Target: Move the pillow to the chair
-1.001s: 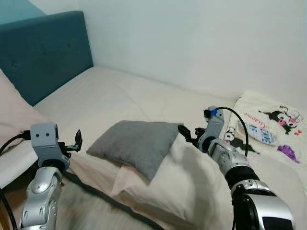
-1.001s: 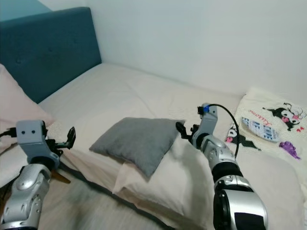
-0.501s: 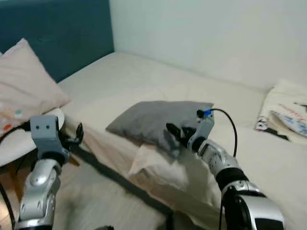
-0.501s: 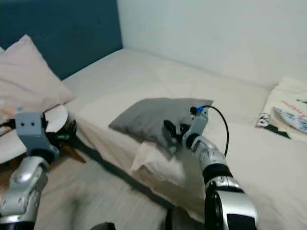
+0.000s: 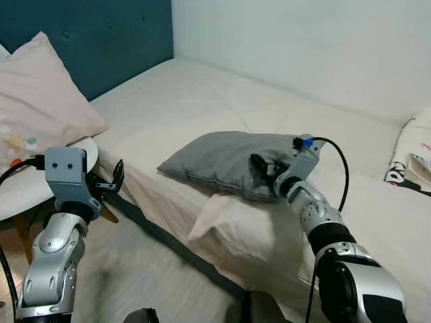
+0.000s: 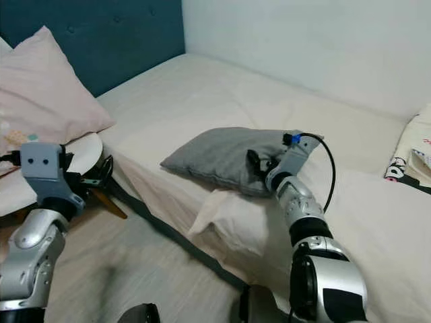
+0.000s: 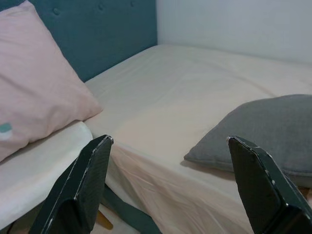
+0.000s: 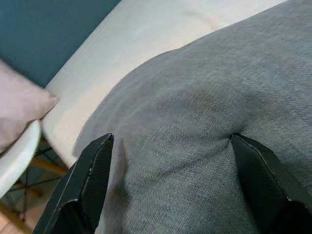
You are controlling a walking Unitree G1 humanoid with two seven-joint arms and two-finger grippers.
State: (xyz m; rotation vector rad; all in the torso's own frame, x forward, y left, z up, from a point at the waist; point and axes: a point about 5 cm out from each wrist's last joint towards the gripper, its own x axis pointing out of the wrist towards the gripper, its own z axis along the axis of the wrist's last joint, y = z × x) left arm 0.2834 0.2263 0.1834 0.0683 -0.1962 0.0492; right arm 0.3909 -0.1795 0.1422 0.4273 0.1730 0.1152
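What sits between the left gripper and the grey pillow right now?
Nothing but bare sheet: in the left wrist view, the left gripper looks across the cream bed edge straight to the grey pillow.

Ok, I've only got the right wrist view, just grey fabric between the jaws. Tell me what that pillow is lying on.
Observer: The grey pillow lies on a bigger cream pillow near the edge of the bed. The right gripper sits on its top, jaws open.
Operator: Now give me the chair.
Observer: The white chair stands on the robot's left beside the bed, with a pink pillow resting on it.
Operator: Report the left arm.
Observer: The left gripper hovers open between the chair and the bed, holding nothing.
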